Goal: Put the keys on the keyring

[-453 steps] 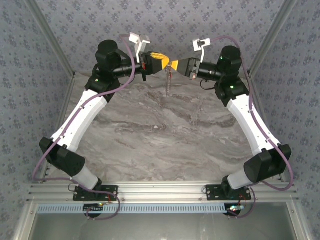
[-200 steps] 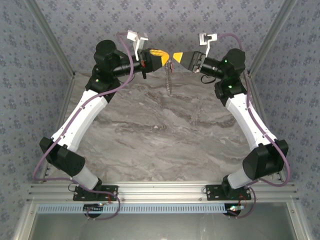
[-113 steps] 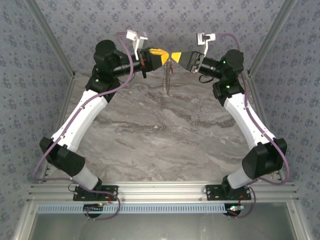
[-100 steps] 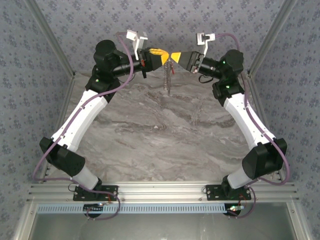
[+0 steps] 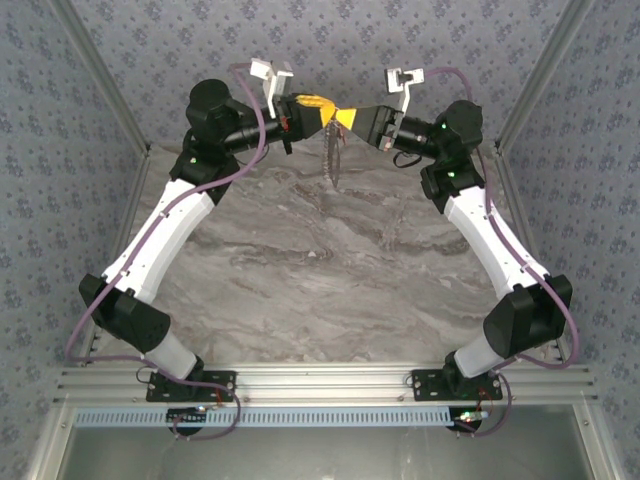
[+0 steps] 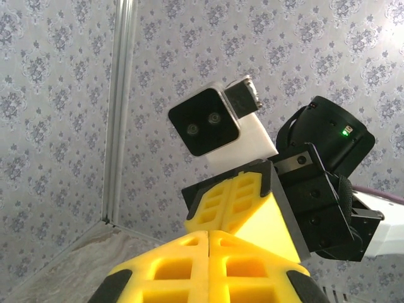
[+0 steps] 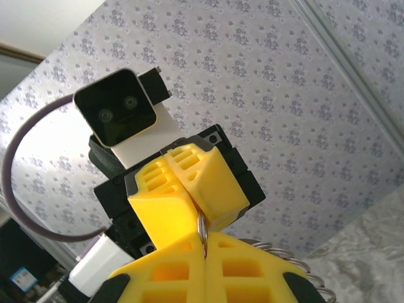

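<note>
Keyring was up in the air at the far end of the table, caught where my two grippers met tip to tip. On the right wrist camera I saw the thin metal loop run from the tips of the left gripper down into the seam of the right gripper, whose fingers were pressed together on it with no gap. The left fingers were fully together too. I judged they had the loop's other side, though the contact itself sat hidden behind the yellow pads. A wire coil dangled below the meeting point, clear of the marble.

What worried me was that both arms clamped one small stiff loop. Any mismatch in my next moves, one wrist twisting or pulling against the other, could bend it or snap it out of one grip. If either side let go carelessly, the coil's weight could swing it and drag it from the other pinch, dropping everything onto the table. The bite looked shallow, right at the tips, so a slip seemed likely.
</note>
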`<state>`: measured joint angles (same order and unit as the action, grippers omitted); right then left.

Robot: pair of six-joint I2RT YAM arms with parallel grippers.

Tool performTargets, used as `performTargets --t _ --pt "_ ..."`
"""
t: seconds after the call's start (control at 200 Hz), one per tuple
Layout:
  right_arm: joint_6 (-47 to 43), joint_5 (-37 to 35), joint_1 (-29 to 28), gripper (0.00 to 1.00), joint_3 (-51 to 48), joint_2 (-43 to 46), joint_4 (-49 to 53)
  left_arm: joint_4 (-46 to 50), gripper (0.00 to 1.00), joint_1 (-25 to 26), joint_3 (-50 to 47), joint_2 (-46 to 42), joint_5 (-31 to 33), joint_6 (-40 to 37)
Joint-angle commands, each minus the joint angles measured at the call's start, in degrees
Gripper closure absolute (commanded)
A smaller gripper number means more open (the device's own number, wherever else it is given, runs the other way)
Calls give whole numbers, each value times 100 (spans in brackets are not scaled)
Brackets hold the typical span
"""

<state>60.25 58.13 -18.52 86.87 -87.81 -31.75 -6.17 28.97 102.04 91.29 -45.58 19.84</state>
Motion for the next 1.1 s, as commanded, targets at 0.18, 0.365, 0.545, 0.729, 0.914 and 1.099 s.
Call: performTargets --t 0.18,0.365,0.545,0.729,0.914,1.099 --pt "-1280 -73 137 100 299 178 1692 83 79 -162 80 -148 68 -111" --pt "-3217 -537 202 100 963 309 4204 792 43 -294 -62 -351 313 -576" --pt "-3994 -976 241 100 1338 279 5284 1280 2 -358 -265 -408 728 -505" --pt "-4238 -1463 237 100 1354 279 5717 2153 2 -392 -206 -408 1670 -325" --pt "-4629 -1864 128 100 1427 256 6030 2280 2 -386 -581 -682 2474 -323" --pt "-4785 -1814 169 100 1479 228 5939 2526 2 -384 -713 -852 2735 -594"
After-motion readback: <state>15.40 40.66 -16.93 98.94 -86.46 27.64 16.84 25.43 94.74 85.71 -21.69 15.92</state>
